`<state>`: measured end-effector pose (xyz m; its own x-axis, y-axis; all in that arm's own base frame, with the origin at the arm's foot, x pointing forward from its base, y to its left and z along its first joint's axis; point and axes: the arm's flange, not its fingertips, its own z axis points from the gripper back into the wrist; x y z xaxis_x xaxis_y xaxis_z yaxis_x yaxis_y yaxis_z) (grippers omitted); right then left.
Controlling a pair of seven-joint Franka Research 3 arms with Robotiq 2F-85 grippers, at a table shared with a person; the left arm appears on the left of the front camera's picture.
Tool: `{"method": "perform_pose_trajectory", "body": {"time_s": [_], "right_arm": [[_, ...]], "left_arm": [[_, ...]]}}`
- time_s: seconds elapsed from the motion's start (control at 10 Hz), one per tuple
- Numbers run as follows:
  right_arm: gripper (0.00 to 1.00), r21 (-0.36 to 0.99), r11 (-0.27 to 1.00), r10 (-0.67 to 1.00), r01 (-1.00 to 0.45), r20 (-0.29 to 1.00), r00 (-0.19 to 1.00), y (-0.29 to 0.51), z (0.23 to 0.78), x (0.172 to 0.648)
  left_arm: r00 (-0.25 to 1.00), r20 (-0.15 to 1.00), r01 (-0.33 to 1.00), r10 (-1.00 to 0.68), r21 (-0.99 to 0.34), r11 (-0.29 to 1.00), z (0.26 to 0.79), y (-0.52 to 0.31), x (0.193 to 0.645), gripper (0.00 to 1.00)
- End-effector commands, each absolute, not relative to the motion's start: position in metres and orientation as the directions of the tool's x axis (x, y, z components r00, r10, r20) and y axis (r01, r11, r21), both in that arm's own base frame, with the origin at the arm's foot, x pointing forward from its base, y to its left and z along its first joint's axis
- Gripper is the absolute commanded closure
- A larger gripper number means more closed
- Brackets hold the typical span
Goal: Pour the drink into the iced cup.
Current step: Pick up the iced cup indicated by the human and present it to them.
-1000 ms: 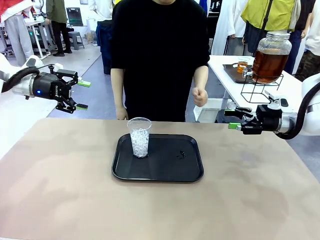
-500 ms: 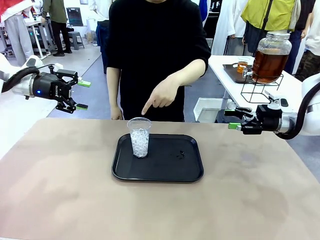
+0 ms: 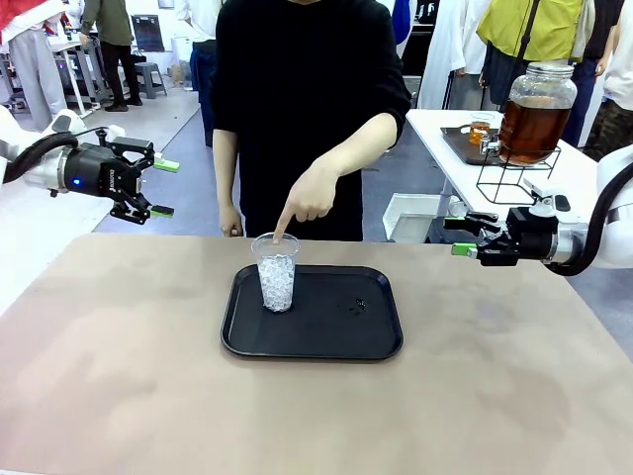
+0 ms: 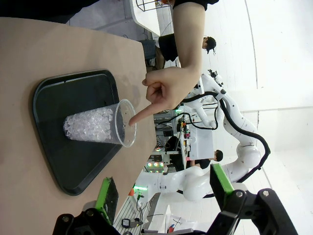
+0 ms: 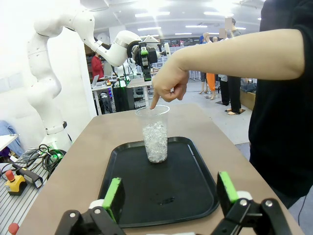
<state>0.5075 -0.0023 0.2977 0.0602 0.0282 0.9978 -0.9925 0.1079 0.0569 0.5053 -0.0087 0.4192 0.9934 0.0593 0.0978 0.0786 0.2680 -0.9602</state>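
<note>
Front view: hand (image 3: 310,198) now lower, fingertip at cup (image 3: 276,271) rim; left gripper (image 3: 164,188), right gripper (image 3: 455,236) unmoved, spread, empty.

Clear plastic cup (image 3: 276,272): upright (rim uppermost), ice filling roughly its lower two-thirds. It stands on the black tray (image 3: 381,338), left portion, about midway between the near and far edges.

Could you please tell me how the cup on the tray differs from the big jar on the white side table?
The cup holds ice and is open-topped; the jar holds brown liquid and is lidded. The cup stands on a black tray; the jar sits on a wire stand. Both are clear and upright.
</note>
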Motion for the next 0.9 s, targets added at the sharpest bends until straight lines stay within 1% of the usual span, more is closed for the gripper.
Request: {"method": "perform_pose_trajectory", "body": {"time_s": [0.0,0.5,0.7,0.8], "right_arm": [[0.0,0.053,0.112,0.031,-0.992,0.998,0.057,-0.003,0.3,0.509],[0.0,0.053,0.112,0.031,-0.992,0.998,0.057,-0.003,0.3,0.509],[0.0,0.053,0.112,0.031,-0.992,0.998,0.057,-0.003,0.3,0.509],[0.0,0.053,0.112,0.031,-0.992,0.998,0.057,-0.003,0.3,0.509]], "left_arm": [[0.993,0.1,0.081,0.06,-0.959,0.27,0.42,-0.009,0.504,0.0],[0.993,0.098,0.079,0.059,-0.96,0.268,0.419,-0.009,0.505,0.0],[0.931,0.359,0.362,-0.062,-0.893,0.267,0.42,-0.011,0.511,0.0],[0.876,0.47,0.483,-0.111,-0.848,0.217,0.419,-0.011,0.514,0.0]]}}
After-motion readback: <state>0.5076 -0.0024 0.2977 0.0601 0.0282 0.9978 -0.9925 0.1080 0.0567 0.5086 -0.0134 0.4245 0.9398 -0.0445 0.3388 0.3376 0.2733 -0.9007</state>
